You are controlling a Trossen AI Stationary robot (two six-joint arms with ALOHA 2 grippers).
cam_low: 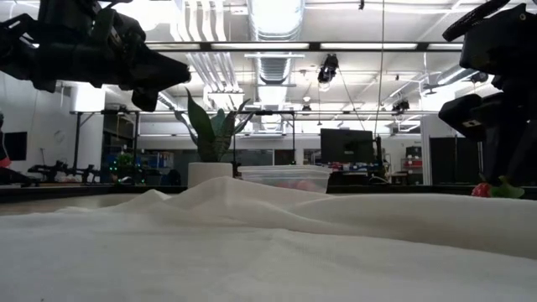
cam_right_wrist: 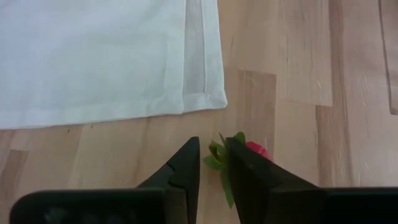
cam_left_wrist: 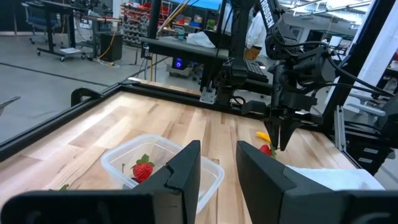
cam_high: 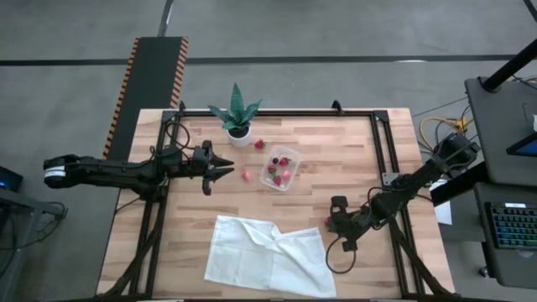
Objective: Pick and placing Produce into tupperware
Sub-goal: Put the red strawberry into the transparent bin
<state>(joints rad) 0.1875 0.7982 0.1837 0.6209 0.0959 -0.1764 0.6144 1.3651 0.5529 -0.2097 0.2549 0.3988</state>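
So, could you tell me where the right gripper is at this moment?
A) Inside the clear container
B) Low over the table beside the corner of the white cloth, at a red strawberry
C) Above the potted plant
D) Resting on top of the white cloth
B: the right gripper sits just off the corner of the white cloth, fingers either side of the leafy top of a strawberry on the bare wood.

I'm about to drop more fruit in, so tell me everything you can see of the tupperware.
The tupperware is a small clear plastic rectangular tub with rounded corners, lidless, upright on the wooden table, right of the white plant pot. It holds red strawberry pieces and one dark berry. Nothing grips it; the left gripper hovers just left, jaws open.
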